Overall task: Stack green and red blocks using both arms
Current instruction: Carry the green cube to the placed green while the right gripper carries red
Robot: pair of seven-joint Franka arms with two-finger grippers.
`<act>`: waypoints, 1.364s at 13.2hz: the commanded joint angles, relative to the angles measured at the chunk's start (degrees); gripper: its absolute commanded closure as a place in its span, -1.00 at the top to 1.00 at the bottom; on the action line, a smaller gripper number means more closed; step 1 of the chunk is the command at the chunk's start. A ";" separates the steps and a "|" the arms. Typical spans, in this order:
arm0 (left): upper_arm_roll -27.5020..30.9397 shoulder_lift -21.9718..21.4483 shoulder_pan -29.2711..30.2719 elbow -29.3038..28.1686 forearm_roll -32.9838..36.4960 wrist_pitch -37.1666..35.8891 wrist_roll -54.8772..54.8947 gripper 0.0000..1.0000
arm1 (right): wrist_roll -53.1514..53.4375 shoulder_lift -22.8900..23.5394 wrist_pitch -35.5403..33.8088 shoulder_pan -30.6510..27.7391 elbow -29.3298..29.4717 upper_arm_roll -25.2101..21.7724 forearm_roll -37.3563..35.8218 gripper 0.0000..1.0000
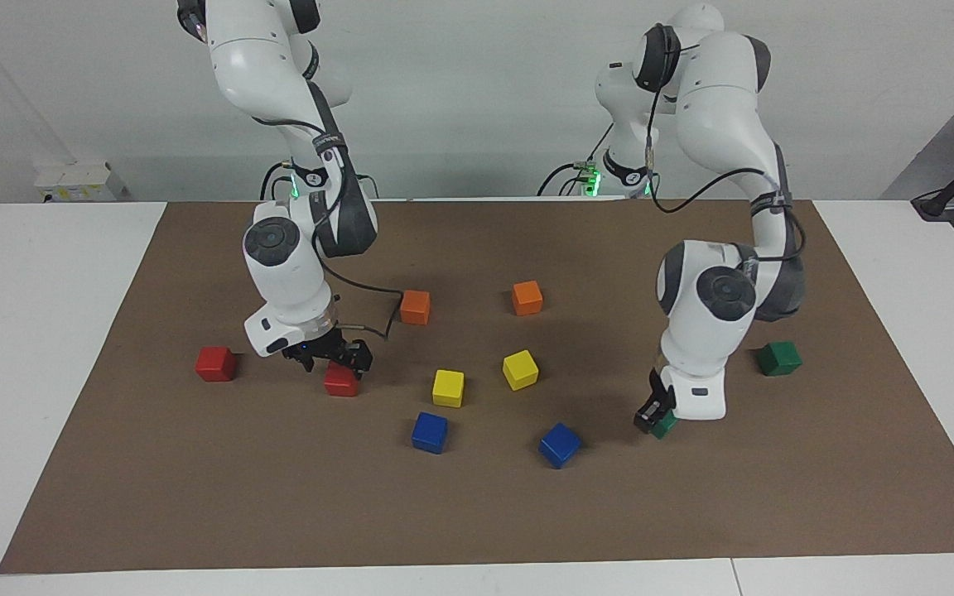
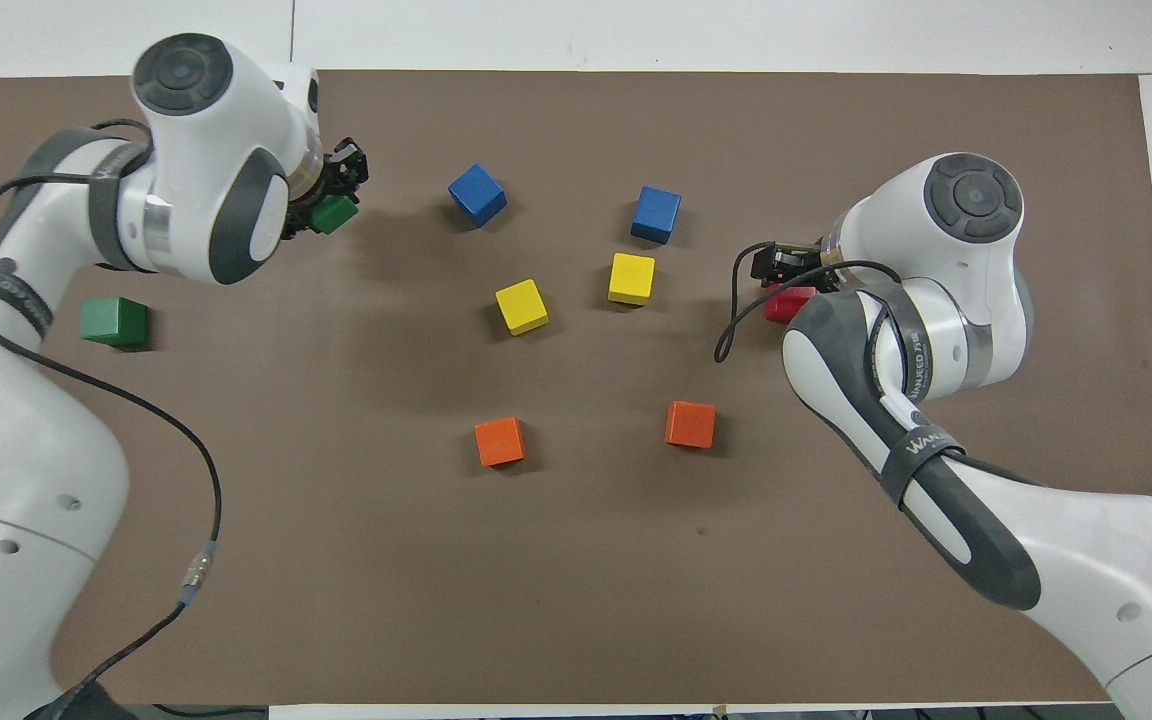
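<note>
Facing view set high across the table, looking at both arm bases and the wall, overhead view high above the robots' end, looking steeply down, half a turn apart, both sharing the brown mat (image 1: 195, 497) (image 2: 576, 600) and its scattered cubes

Left gripper (image 2: 334, 192), black and two-fingered, holds a small dark green matte cube (image 2: 335, 214) above the left arm's end of the brown table mat (image 2: 576, 560). A second dark green cube (image 2: 115, 321) lies nearer the robots than that gripper, partly beside the white left arm (image 2: 206, 190).

Right gripper (image 2: 784, 272) sits over a bright red matte cube (image 2: 787, 303), mostly in view beside the white right arm (image 2: 921, 300); grip unclear.

Between the two grippers: two blue cubes (image 2: 477, 194) (image 2: 655, 214), two yellow cubes (image 2: 521, 306) (image 2: 631, 278), and, nearer the robots, two orange cubes (image 2: 500, 441) (image 2: 690, 424), all apart from one another.
</note>
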 commanded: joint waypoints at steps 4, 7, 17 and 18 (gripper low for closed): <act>-0.30 -14.56 12.60 -14.12 0.37 -2.64 39.16 -1.00 | 2.05 0.66 3.24 0.24 -1.20 0.06 -0.16 1.00; -0.30 -15.53 18.66 -16.93 0.37 -0.46 54.29 -1.00 | 2.05 0.84 8.85 0.24 -5.50 -0.03 -0.16 1.00; -0.30 -20.72 24.39 -34.70 -8.14 14.94 57.67 -1.00 | -4.35 -1.35 -3.05 -1.51 0.09 -0.38 -0.42 -1.00; -0.21 -20.72 24.39 -35.13 -8.15 15.02 57.76 -1.00 | -7.24 -2.49 -6.99 -3.08 2.20 -0.38 -0.51 -1.00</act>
